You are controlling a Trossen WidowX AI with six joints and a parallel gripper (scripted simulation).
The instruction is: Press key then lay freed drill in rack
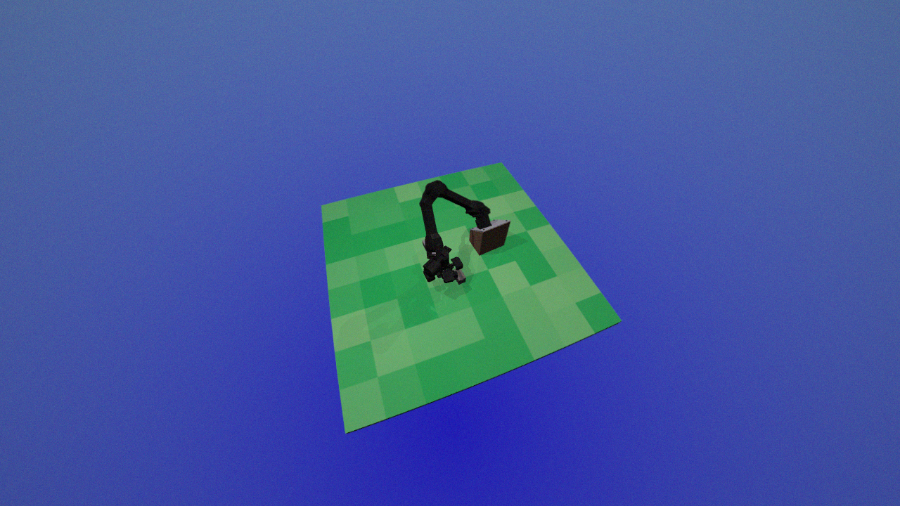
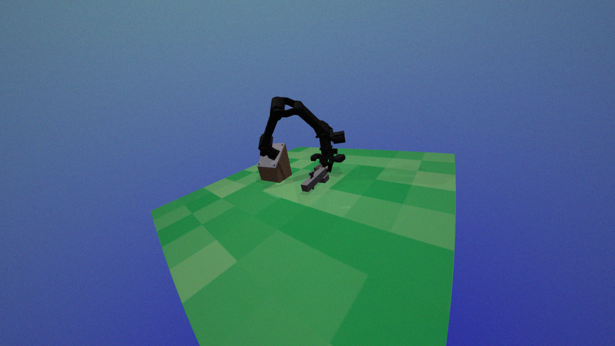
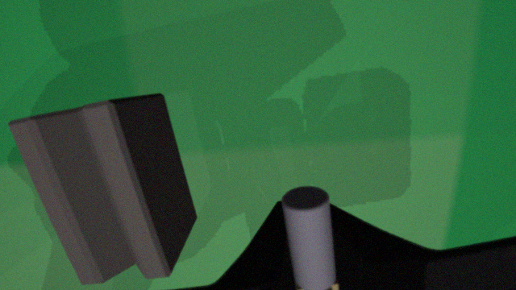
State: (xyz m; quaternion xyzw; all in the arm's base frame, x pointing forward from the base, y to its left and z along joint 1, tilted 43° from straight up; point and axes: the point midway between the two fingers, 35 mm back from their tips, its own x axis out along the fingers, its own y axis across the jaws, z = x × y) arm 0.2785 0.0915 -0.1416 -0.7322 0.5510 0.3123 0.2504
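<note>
My gripper (image 2: 328, 168) (image 3: 297, 207) is low over the mat, with its black fingers closed around a slim grey cylinder (image 3: 310, 246), which looks like the drill. Gold shows at the cylinder's lower end in the wrist view. The grooved grey block (image 1: 461, 276) (image 3: 121, 177), which looks like the rack, stands beside the gripper, at the left in the wrist view. A long grey bar (image 2: 313, 179) reaches from below the gripper toward the exterior camera, with a small dark piece (image 2: 311, 174) on its side. I cannot tell which part is the key. The fingers' grip is partly hidden.
The arm's base sits on a brown block with a pale top (image 1: 489, 239) (image 2: 275, 173), near the gripper and bar. The arm arches over from this block. The green checkered mat (image 1: 440, 339) (image 2: 322, 240) ends at straight edges on every side.
</note>
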